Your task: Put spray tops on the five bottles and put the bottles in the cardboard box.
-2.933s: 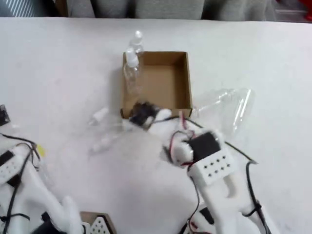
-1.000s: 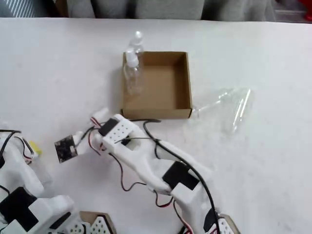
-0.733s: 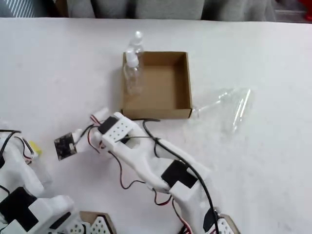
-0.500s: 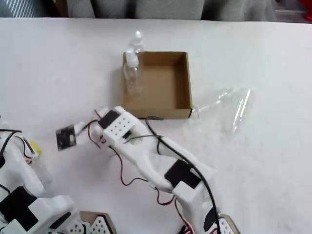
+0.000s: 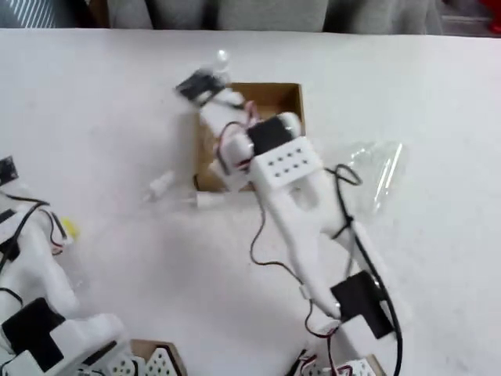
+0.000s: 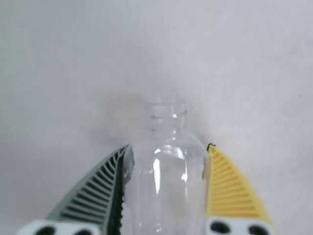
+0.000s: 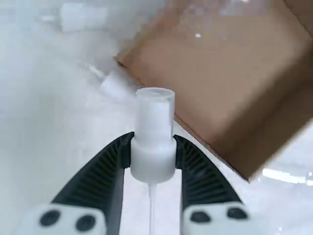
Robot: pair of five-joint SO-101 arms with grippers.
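A white table (image 5: 446, 258) takes up nearly the whole high view, its top matt and plain. The light is soft and even, and the shadows on the table are pale with blurred edges. The table's far edge runs straight across. Behind it stand grey padded shapes (image 5: 270, 13) side by side with dark gaps between them, perhaps chair backs. At the far left is a blue-and-white striped patch (image 5: 30, 12); at the far right, something red (image 5: 473, 14).

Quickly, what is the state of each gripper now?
Left gripper: closed on an uncapped clear plastic bottle.
Right gripper: closed on a white plastic spray top.
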